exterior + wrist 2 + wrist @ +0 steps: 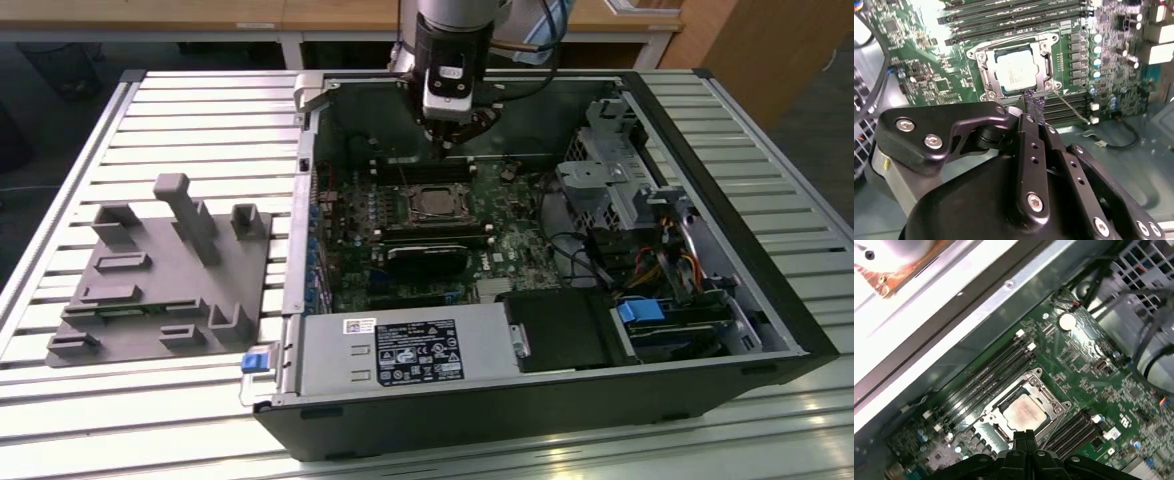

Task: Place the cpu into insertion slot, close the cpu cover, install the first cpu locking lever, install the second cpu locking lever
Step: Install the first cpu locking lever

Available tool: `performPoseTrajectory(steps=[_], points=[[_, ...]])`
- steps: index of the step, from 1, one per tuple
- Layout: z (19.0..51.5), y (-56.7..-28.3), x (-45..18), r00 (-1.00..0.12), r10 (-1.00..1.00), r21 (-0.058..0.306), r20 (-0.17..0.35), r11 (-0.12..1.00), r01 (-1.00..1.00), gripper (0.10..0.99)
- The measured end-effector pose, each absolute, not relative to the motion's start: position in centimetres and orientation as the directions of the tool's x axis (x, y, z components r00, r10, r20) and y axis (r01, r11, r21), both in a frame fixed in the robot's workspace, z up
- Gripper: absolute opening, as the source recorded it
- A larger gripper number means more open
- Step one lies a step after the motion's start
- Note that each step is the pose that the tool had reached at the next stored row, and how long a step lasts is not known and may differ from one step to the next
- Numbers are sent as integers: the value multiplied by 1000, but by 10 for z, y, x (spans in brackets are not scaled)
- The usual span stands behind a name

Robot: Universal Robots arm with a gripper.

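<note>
Nearest in the exterior view, the open computer case (534, 420) sits on the slatted counter (160, 420), with the labelled power supply (400, 352) at its near edge. A grey fixture block (160, 280) lies on the counter to the exterior view's left. Past the supply is the green motherboard (501, 255). The cpu (1016, 71) is seated in the insertion slot (991, 76), silver face up. The cpu cover (1043, 60) frames it and looks to be down. A thin wire lever (1071, 106) angles out from the socket corner across the memory slots (1069, 102). Your pincer (1031, 102) is clenched on nothing, fingers pressed together, with its tips in the air, several centimetres above the board and socket. Farther back, the arm (447, 40) rises over the case's far wall.
</note>
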State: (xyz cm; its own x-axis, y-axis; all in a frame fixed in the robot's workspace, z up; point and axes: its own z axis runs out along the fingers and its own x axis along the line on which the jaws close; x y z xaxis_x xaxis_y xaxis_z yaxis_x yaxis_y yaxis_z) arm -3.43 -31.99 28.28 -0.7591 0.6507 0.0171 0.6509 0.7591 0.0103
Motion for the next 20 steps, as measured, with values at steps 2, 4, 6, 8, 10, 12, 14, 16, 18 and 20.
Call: performPoseTrajectory(steps=[2, 4, 6, 8, 10, 12, 14, 16, 18, 20], points=[[283, -320, -34, -782, 623, 11, 17, 782, 623, 106], [283, -320, -34, -804, 595, 11, 16, 804, 595, 106], [283, -320, -34, -826, 564, 11, 16, 826, 564, 106], [283, -320, -34, -846, 534, 12, 15, 845, 534, 106], [282, -320, -34, -864, 503, 12, 15, 864, 503, 106], [282, -320, -34, -882, 472, 12, 15, 882, 472, 106], [282, -320, -34, -899, 438, 12, 14, 899, 438, 106], [282, -320, -34, -914, 406, 12, 14, 914, 406, 106], [282, -320, -34, -928, 373, 12, 14, 928, 373, 106], [281, -320, -34, -941, 339, 12, 14, 941, 339, 106]])
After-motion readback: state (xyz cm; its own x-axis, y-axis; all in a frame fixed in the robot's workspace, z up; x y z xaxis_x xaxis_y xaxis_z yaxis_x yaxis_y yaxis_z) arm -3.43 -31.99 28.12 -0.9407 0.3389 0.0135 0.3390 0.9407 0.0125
